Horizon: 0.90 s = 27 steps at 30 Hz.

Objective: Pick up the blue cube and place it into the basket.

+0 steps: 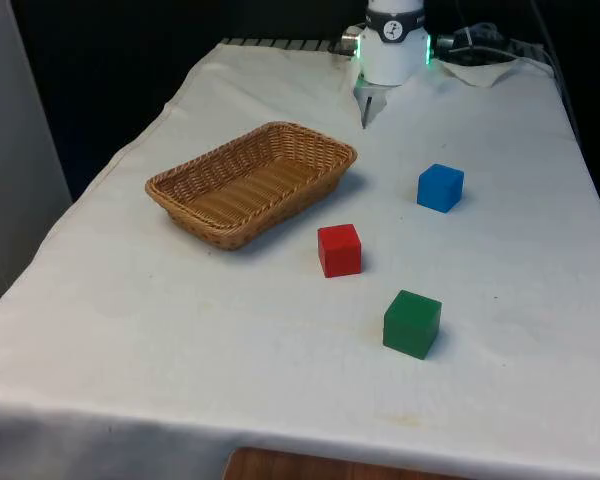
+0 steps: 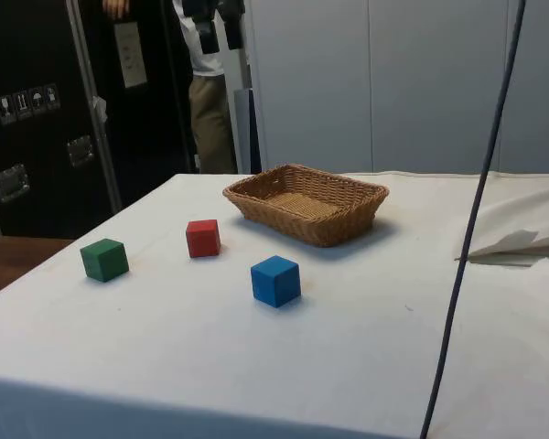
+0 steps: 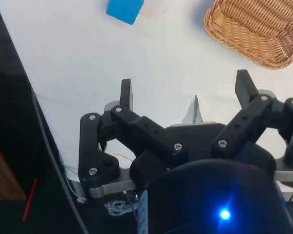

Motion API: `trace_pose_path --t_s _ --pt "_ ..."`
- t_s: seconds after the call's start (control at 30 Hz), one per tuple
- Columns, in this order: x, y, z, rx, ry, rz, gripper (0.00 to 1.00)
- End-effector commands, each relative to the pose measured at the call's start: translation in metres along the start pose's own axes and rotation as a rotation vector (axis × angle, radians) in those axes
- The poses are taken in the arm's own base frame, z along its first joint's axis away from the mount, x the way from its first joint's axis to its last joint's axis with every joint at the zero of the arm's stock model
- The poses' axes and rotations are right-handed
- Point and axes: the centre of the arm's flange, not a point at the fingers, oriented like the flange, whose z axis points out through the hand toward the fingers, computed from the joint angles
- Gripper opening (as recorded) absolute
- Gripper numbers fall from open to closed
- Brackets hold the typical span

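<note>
The blue cube sits on the white cloth on the front view's right, and appears as well in the side view. The woven wicker basket stands apart from it on the front view's left, with nothing inside; the side view has it further back. In the wrist view my gripper is open, high over the cloth, with nothing between its fingers. The blue cube and the basket both lie well beyond the fingertips.
A red cube stands between the basket and the near edge, and a green cube nearer the edge. A dark cable hangs in front of the side view. A person stands behind the table.
</note>
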Motion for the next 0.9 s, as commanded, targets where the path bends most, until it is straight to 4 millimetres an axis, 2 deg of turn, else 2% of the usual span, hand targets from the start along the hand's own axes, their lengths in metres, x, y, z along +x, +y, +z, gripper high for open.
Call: trace_pose_path --t_s 0.0,0.27,0.47,0.87 --pt "-0.003 -0.003 -0.001 -0.007 0.001 -0.002 1.00" --pt "-0.015 -0.015 -0.002 -0.030 0.013 -0.007 1.00" --pt "-0.028 -0.033 0.001 -0.055 0.049 -0.011 1.00" --pt "-0.044 -0.047 0.008 -0.071 0.078 0.002 1.00"
